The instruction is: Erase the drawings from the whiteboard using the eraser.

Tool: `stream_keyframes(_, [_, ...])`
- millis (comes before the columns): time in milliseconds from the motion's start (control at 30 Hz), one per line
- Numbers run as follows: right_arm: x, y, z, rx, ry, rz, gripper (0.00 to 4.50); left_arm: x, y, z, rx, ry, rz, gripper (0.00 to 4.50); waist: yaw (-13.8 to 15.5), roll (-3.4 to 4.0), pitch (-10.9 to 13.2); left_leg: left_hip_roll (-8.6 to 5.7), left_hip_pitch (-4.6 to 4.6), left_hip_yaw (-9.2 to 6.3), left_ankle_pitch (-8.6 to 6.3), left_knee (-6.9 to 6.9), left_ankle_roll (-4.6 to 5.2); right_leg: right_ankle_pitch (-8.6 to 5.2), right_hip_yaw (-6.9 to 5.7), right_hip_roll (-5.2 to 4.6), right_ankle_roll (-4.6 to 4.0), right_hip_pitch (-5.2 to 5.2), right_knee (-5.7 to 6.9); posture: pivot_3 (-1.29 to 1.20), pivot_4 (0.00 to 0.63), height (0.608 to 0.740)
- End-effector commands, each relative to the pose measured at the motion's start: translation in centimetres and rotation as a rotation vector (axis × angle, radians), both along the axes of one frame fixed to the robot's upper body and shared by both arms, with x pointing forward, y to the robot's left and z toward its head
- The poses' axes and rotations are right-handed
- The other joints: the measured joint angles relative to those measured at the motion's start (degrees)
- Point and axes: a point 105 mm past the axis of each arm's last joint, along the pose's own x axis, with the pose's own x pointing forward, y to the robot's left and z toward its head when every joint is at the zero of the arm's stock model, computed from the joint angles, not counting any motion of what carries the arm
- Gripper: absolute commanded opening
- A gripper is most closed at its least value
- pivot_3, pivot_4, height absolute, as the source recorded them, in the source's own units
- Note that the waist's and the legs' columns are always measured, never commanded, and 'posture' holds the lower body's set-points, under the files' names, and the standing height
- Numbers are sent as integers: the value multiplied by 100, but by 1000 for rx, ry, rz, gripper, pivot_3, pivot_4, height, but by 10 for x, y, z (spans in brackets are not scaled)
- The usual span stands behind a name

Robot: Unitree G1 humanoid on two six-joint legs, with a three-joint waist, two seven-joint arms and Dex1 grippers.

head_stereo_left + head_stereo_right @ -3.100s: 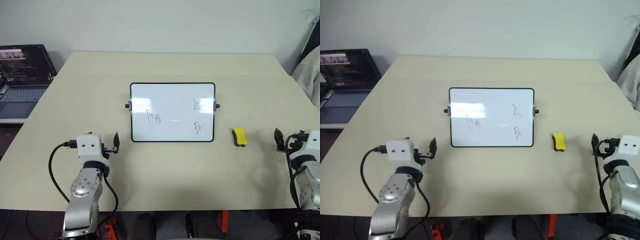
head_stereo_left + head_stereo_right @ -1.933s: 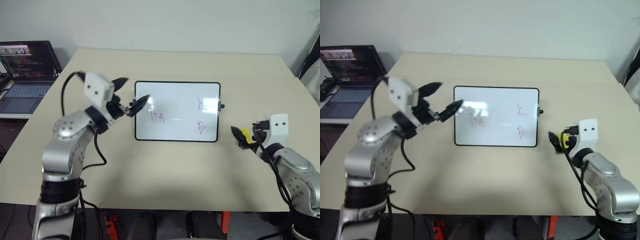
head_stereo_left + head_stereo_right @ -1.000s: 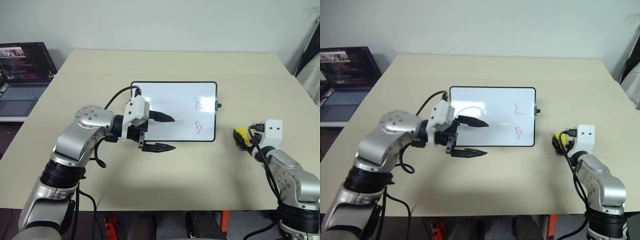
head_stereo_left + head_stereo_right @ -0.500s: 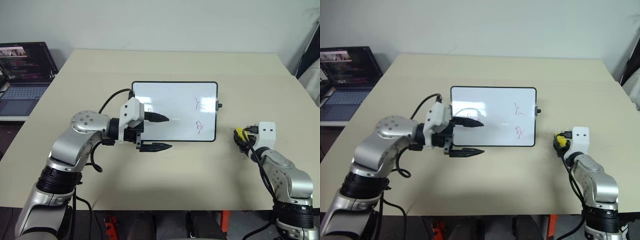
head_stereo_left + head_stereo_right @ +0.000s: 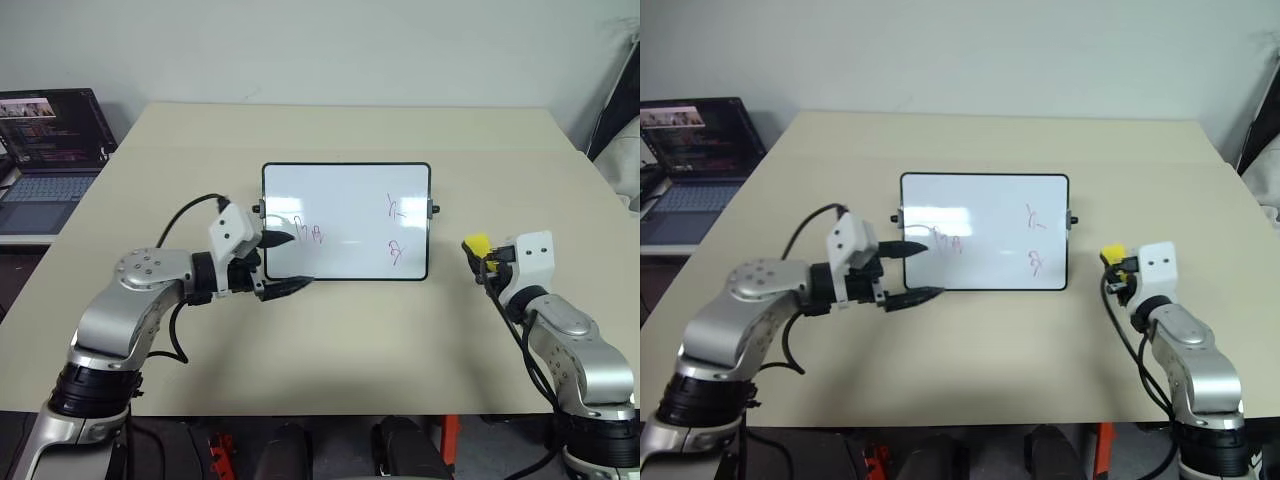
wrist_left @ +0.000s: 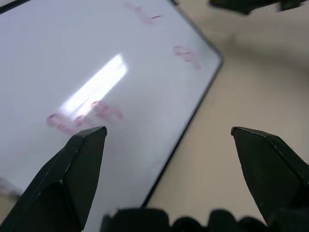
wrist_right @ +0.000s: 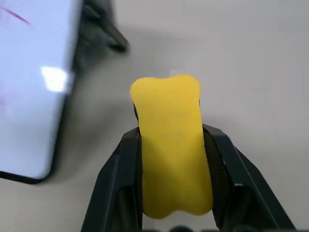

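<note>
The whiteboard (image 5: 346, 222), glossy white in a thin black frame with side knobs, stands upright mid-table. Three small groups of red drawings (image 5: 309, 233) remain on it: one left of centre, two near its right edge. The yellow eraser (image 7: 172, 144) is clamped between black fingers, just right of the board

The left gripper (image 6: 166, 137) has its two black fingers (image 6: 72, 171) spread wide apart. Beyond them stands the whiteboard (image 6: 96, 63), white and shiny, with a thin black frame. One finger is in front of the board and the other is over the tan desk (image 6: 241, 87) past the board's edge. Blurry red drawings (image 6: 84, 116) sit on the board near a bright streak of light, and two more near its far corner.
</note>
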Motion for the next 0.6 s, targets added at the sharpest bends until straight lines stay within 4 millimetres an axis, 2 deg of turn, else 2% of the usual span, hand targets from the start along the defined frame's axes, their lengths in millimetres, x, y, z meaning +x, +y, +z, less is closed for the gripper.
stream_keyframes(33, [1,42,40,-87,-152,172,1319,-2,-11,13,-35,-53,-2,4500,0,0,0,-1,1,0,0,1,0,1,0,0,0,0,1,0,150,740])
stream_keyframes(167, [19,69,54,-183,-215,248,1318,-6,-24,20,-70,-51,-65,4500,6,-1,0,-1,-1,-4,0,5,-1,1,-5,0,0,1,0,0,150,740])
stream_keyframes(267, [39,80,52,-275,-231,257,1318,-14,-31,24,-112,-14,-144,4500,5,-1,0,-1,-3,-4,0,5,-1,1,-6,0,-1,1,-1,0,150,740])
stream_keyframes(400, [59,82,44,-331,-224,246,1318,-17,-35,28,-123,-4,-186,4500,16,-1,0,-3,-7,-3,0,5,-1,1,-7,-5,-1,0,-6,0,150,740])
stream_keyframes(600, [66,80,27,-431,-180,263,1318,-15,-35,28,-110,-8,-189,4500,8,-1,0,-2,-12,0,0,4,-1,1,-4,-10,-1,-10,-4,0,150,740])
